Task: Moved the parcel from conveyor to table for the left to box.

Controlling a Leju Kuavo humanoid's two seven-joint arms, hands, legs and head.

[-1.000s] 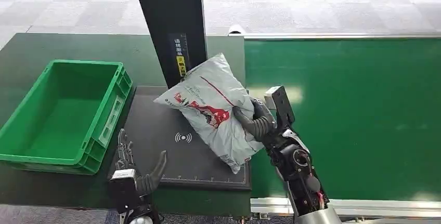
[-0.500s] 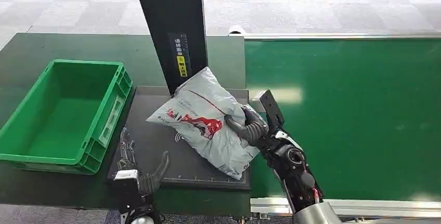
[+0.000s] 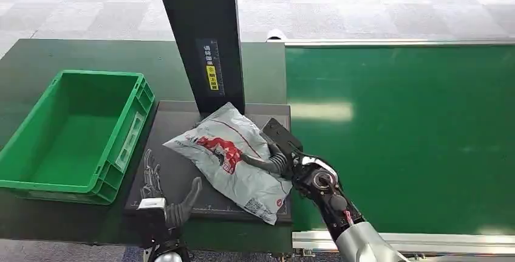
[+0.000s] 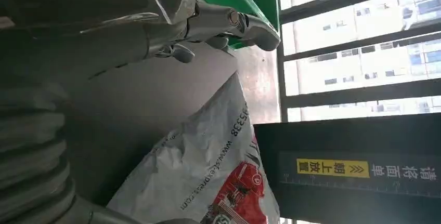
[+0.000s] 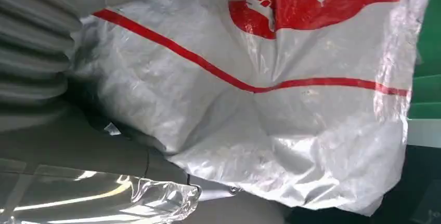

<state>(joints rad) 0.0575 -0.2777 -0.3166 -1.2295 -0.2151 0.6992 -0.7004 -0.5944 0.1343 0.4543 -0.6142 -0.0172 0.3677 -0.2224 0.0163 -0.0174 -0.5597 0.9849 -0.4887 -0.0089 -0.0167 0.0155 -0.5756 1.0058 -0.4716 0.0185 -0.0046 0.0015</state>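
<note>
Grey-white plastic with red print, that's the parcel [image 3: 234, 158] I'm looking at, a soft courier bag lying on the black scanning pad [image 3: 182, 174] at the foot of the dark upright scanner post [image 3: 203, 37]. My right hand [image 3: 276, 155] is on the bag's right side, with its dark fingers [image 3: 264, 163] curled over the plastic, but it's opening to let go of the parcel (the right wrist camera is basically all crinkled bag pressed up against the hand). Part of the bag sits flat on the pad, and its lower corner reaches the pad's front edge.

My left hand [image 3: 164, 198] sits at the pad's near-left corner, fingers spread, holding nothing, close to the bag but not touching it.

The green plastic crate [image 3: 130, 131] stands just left of the pad on the dark green table [image 3: 36, 55]. The green conveyor belt [image 3: 413, 134] runs off to the right.
</note>
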